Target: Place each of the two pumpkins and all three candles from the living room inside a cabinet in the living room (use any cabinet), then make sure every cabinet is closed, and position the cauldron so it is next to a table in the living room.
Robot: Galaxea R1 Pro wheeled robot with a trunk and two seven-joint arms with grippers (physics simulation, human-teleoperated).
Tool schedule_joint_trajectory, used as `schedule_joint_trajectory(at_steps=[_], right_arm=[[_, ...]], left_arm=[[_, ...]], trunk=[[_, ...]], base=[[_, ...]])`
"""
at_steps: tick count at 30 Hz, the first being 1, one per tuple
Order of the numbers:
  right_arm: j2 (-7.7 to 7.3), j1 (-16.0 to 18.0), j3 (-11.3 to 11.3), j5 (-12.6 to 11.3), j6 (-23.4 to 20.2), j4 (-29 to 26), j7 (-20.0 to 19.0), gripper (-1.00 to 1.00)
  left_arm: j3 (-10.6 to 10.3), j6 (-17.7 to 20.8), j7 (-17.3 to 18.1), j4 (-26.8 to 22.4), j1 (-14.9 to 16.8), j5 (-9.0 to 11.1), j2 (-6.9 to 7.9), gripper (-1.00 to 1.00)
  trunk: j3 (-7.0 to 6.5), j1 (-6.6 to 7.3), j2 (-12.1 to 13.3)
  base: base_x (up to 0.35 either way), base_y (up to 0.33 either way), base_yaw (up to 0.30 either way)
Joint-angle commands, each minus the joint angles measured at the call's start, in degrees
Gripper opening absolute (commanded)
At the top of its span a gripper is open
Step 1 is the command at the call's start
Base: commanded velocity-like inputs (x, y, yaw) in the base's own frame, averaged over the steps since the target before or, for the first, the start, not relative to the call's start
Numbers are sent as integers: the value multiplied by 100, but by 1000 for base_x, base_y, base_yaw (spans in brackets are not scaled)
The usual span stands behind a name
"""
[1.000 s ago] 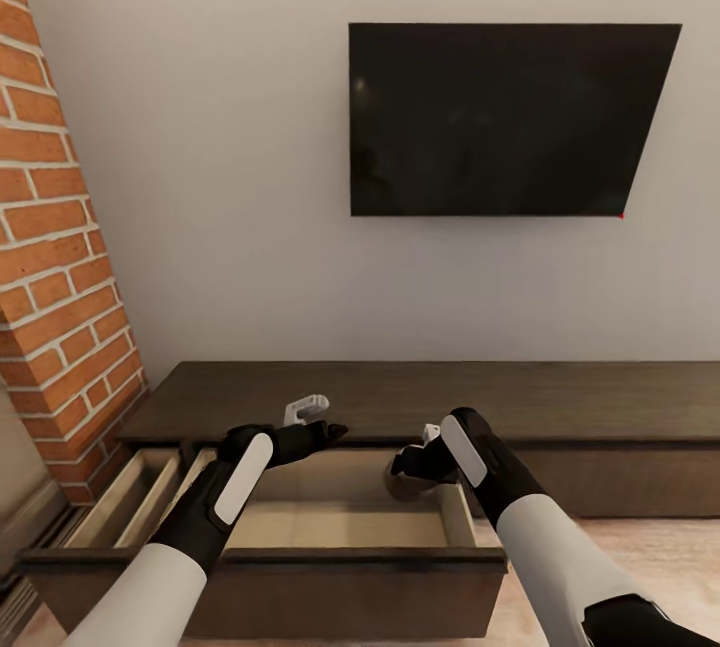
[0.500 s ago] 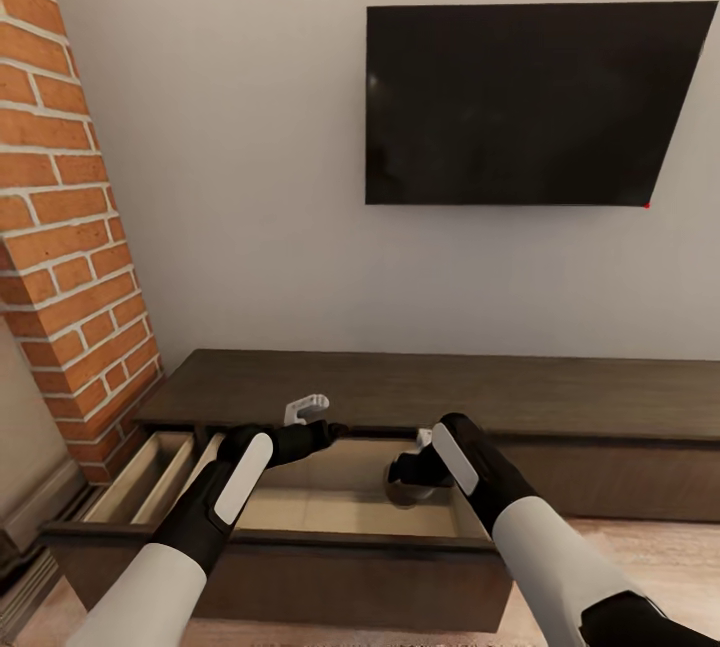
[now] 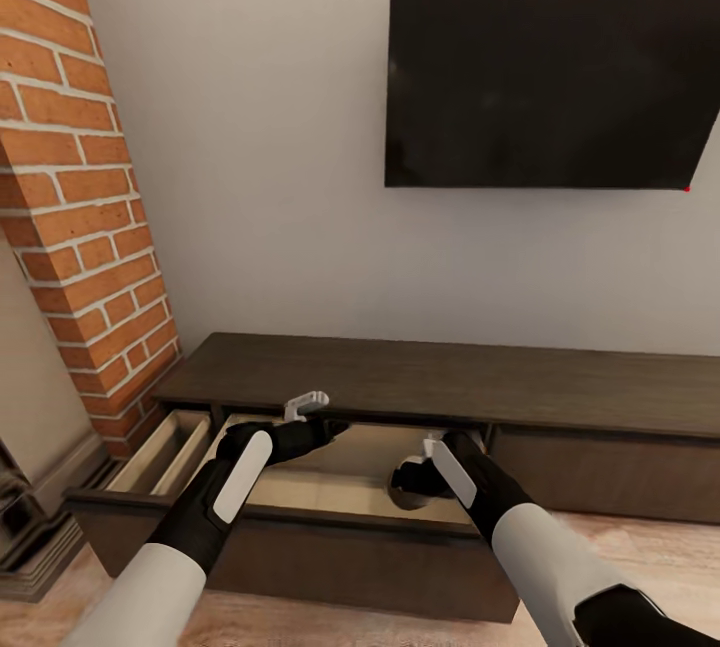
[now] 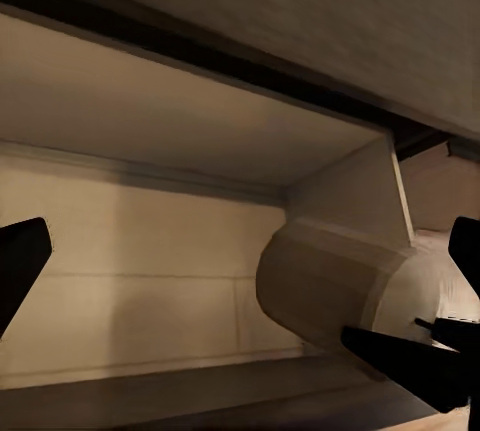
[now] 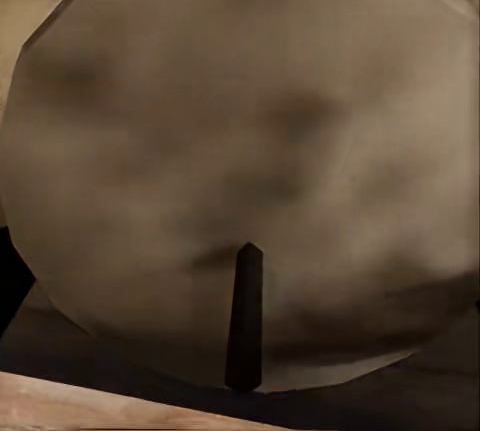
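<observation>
Two arms: both reach forward over the pulled-out drawer (image 3: 300,547) of the cabinet (image 3: 440,382).
Left gripper (image 3: 318,417): spread wide and holding nothing, poised above the pale drawer floor at about 11 o'clock from the candle; in the left wrist view its dark fingertips (image 4: 20,261) sit far apart.
Right gripper (image 3: 415,477): above the drawer at the candle; the head view hides the fingers, but it clasps the candle.
Candle (image 3: 405,495): held over the drawer, near its front wall and toward the right side wall, just under the right gripper; the left wrist view shows it as a grey-brown cylinder (image 4: 330,301) tilted beside the side wall; the right wrist view shows its pale top (image 5: 240,151) very close, with the dark wick (image 5: 244,316).
Cabinet: long, low, dark brown, against the wall; a second, narrower drawer compartment (image 3: 165,452) stands open at 9 o'clock.
TV (image 3: 550,77): on the wall at 1 o'clock above the cabinet.
Brick column (image 3: 70,177): at 10 o'clock.
</observation>
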State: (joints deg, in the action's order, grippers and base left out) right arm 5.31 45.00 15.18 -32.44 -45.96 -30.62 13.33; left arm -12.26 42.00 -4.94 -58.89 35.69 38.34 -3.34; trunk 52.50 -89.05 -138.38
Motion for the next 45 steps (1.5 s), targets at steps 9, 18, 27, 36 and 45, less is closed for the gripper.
schedule_joint_trajectory(at_steps=[9,18,27,36,45], right_arm=[[-8,108,24,-35,51,146,-67,-100],[-13,115,20,-35,45,188,-67,-100],[-18,118,12,-35,27,188,-59,-100],[-17,123,11,-35,20,202,-45,-100],[-18,401,3,-48,32,718,-39,-100]], left_arm=[[-5,15,-51,-8,7,60,0,100],[-5,17,-60,-8,6,66,0,100],[-13,18,-60,-8,7,69,0,100],[-21,10,-60,-8,5,69,-6,100],[-22,14,-60,-8,7,69,-9,100]], trunk=[[242,-196,-366],[333,-262,-486],[334,-262,-486],[356,-262,-486],[634,-286,-498]], base=[[0,0,129],[49,0,63],[288,0,1],[30,0,0],[0,0,0]])
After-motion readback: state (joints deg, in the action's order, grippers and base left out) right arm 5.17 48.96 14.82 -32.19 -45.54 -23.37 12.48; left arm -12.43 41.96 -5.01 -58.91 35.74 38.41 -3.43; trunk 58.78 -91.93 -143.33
